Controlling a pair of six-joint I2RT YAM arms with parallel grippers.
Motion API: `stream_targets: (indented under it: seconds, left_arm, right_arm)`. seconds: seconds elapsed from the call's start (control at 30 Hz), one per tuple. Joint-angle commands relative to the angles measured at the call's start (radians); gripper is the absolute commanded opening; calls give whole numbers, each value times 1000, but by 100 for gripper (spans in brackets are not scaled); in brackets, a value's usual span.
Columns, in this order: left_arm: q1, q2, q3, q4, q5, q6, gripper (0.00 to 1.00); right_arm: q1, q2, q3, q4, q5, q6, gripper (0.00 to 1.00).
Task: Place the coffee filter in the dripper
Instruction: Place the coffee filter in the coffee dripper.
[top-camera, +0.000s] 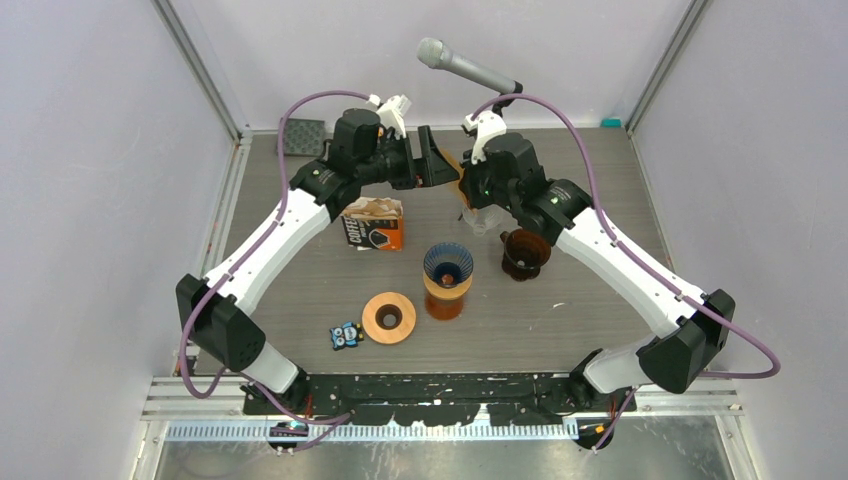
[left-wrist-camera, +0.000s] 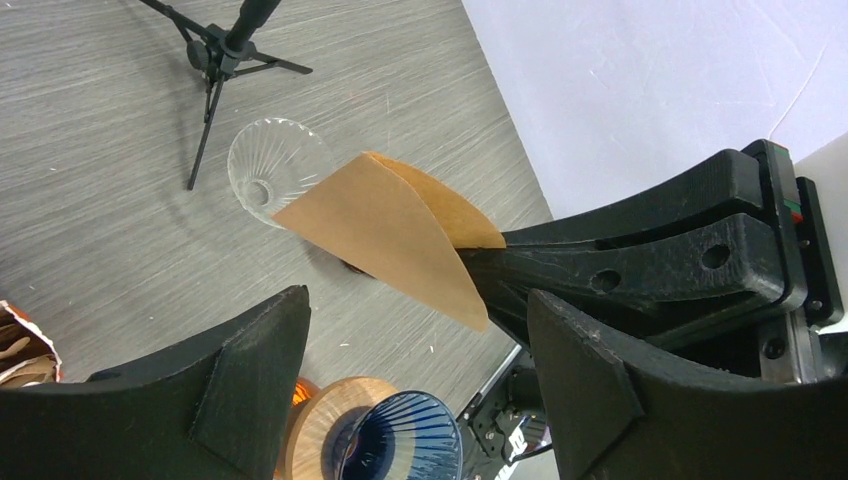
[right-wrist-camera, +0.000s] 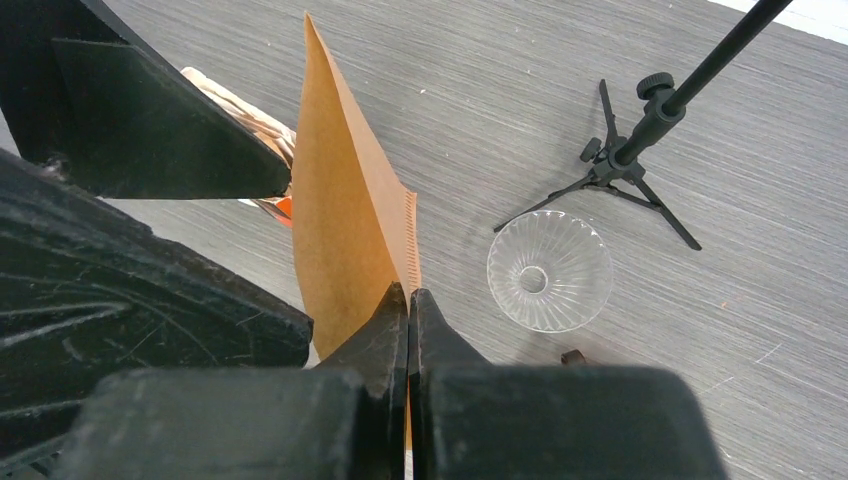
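My right gripper (right-wrist-camera: 408, 300) is shut on the lower edge of a brown paper coffee filter (right-wrist-camera: 345, 230), holding it upright above the table. The filter (left-wrist-camera: 390, 235) is a folded cone, partly spread at its top. A clear glass dripper (right-wrist-camera: 549, 270) lies on the table just beyond and to the right of it. My left gripper (left-wrist-camera: 418, 320) stands open, facing the filter, with nothing between its fingers; the filter hangs just past its fingertips. In the top view both grippers (top-camera: 440, 165) (top-camera: 463, 188) meet at the back middle of the table.
A blue dripper (top-camera: 447, 262) sits on an orange-and-wood stand at the centre. A brown dripper (top-camera: 525, 252) stands to its right. A filter box (top-camera: 373, 223), a wooden ring (top-camera: 388, 317) and a microphone on a tripod (top-camera: 465, 65) are also there.
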Motion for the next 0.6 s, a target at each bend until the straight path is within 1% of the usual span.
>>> stream_targets:
  seconds: [0.0,0.23,0.57]
  left_arm:
    - [-2,11,35,59,20,-27,80]
    - [-2,46,42,70,32,-27,73]
    - [-2,68,56,72,42,-2,68]
  right_arm:
    - [5,-6,29,51,14,11,0]
    - [7,-14,26,53,24,6,0]
    - [7,-22,4,68,52,-6,0]
